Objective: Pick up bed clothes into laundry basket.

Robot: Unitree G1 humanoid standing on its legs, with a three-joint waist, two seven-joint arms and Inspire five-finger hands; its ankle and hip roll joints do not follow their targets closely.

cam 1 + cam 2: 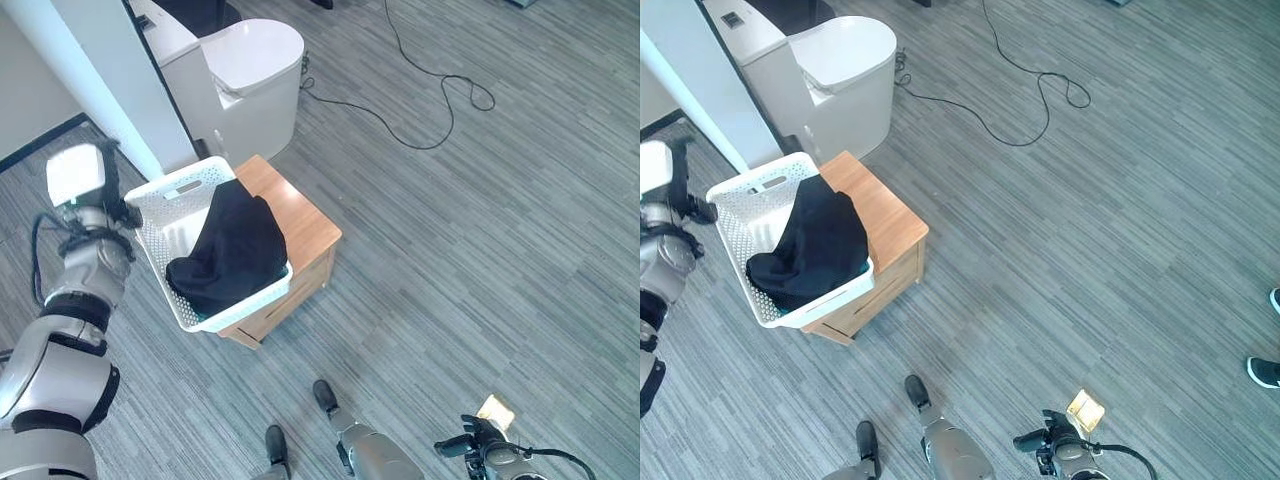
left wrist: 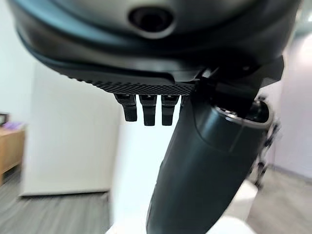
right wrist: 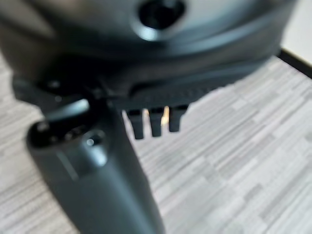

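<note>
Grey striped floor, white toilet, wooden cabinet.

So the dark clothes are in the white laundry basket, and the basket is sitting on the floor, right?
Not quite. The dark clothes are in the white laundry basket, but the basket sits on a small wooden cabinet, not the floor; the left eye view shows it.
</note>
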